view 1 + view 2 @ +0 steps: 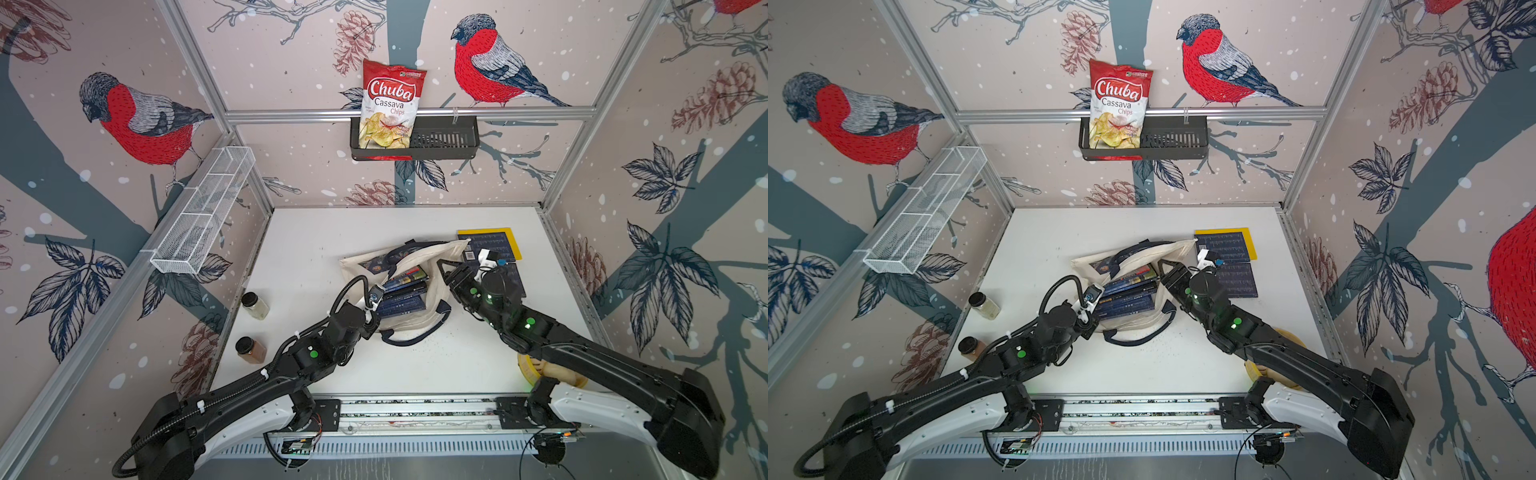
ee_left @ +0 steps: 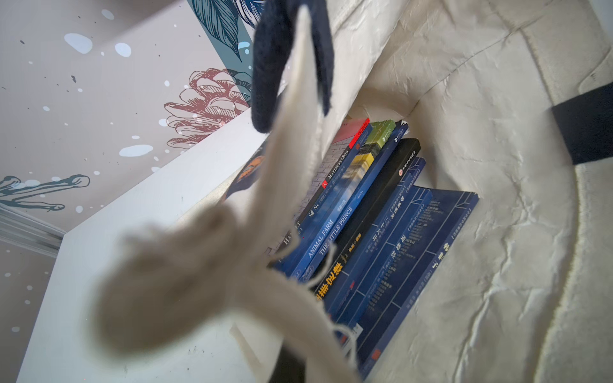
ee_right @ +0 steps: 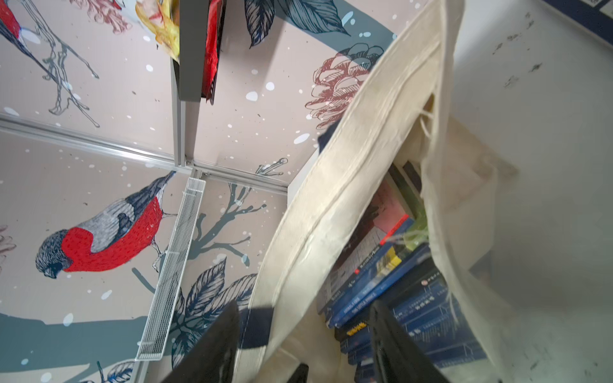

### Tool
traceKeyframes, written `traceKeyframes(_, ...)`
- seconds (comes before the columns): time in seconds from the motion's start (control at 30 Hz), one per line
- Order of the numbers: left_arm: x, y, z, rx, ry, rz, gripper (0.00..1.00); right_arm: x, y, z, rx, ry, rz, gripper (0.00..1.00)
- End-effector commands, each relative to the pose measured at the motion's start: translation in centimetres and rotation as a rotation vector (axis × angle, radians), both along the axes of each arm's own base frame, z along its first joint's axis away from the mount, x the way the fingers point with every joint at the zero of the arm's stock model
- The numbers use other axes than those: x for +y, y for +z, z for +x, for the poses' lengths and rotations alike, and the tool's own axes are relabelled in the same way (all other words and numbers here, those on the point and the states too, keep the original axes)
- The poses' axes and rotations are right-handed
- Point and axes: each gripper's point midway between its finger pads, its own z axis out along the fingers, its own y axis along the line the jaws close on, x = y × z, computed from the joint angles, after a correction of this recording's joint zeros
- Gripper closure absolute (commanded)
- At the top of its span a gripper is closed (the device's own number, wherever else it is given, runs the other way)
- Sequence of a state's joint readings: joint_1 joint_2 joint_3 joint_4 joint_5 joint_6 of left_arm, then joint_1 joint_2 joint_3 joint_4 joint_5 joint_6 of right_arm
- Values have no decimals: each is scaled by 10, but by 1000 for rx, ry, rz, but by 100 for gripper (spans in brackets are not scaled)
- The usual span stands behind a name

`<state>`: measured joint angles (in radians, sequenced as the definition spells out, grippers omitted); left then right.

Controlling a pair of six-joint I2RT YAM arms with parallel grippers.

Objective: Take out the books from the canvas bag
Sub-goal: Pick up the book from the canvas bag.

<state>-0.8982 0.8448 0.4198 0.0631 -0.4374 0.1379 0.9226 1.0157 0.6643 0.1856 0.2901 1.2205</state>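
left gripper (image 1: 376, 311) pinches the canvas bag (image 1: 420, 254) by its rim, propping the mouth open so right gripper (image 1: 446, 270), jaws spread, can reach the books (image 1: 405, 293).

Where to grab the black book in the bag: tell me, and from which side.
Probably its spine edge, entering by the open mouth of the canvas bag: the black book lies in a staggered stack, spine facing the mouth, cloth closing off other sides.

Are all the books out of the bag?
No, a stack of books lies inside the open canvas bag.
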Motion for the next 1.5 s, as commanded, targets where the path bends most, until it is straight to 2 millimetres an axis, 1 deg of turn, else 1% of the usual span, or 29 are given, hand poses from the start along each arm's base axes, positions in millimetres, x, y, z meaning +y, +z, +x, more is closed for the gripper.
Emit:
traceKeyframes(0.0, -11, 22, 3, -57, -29, -81, 100, -8, -11, -6, -27, -62, -59, 38)
traceKeyframes(0.1, -13, 23, 2, -58, -39, -90, 100, 20, -16, -13, -35, 34, -44, 41)
traceKeyframes(0.2, -13, 22, 2, -57, -40, -86, 100, 48, -33, -13, -7, 105, -67, 42)
traceKeyframes(0.23, -13, 23, 2, -59, -41, -88, 100, 55, -39, -11, 5, 123, -62, 44)
traceKeyframes(0.27, -13, 24, 1, -62, -44, -93, 100, 61, -40, -8, 2, 138, -51, 46)
traceKeyframes(0.3, -13, 25, 1, -65, -48, -97, 100, 67, -52, -5, 22, 146, -67, 47)
traceKeyframes(0.43, -13, 27, 0, -75, -51, -102, 100, 94, -75, 3, 74, 204, -75, 49)
traceKeyframes(0.5, -14, 26, 1, -73, -53, -99, 100, 106, -84, 7, 91, 233, -71, 51)
traceKeyframes(0.57, -15, 25, 0, -70, -60, -99, 100, 117, -90, 15, 96, 249, -79, 55)
traceKeyframes(0.67, -15, 25, 0, -69, -63, -98, 100, 122, -99, 28, 102, 236, -105, 56)
traceKeyframes(0.8, -16, 26, -1, -70, -70, -104, 100, 122, -116, 47, 137, 221, -97, 58)
traceKeyframes(0.87, -16, 26, -2, -69, -74, -102, 100, 121, -117, 56, 138, 204, -95, 59)
traceKeyframes(0.93, -17, 25, -2, -67, -76, -101, 100, 123, -117, 62, 139, 204, -101, 59)
traceKeyframes(1.0, -17, 25, -2, -67, -78, -99, 100, 123, -121, 66, 158, 190, -112, 59)
traceKeyframes(1.2, -18, 24, -2, -65, -81, -96, 100, 120, -142, 79, 235, 167, -107, 59)
traceKeyframes(1.3, -17, 23, -2, -63, -79, -95, 100, 113, -149, 78, 260, 149, -102, 59)
traceKeyframes(1.47, -19, 24, -2, -64, -85, -94, 100, 116, -132, 65, 212, 123, -132, 56)
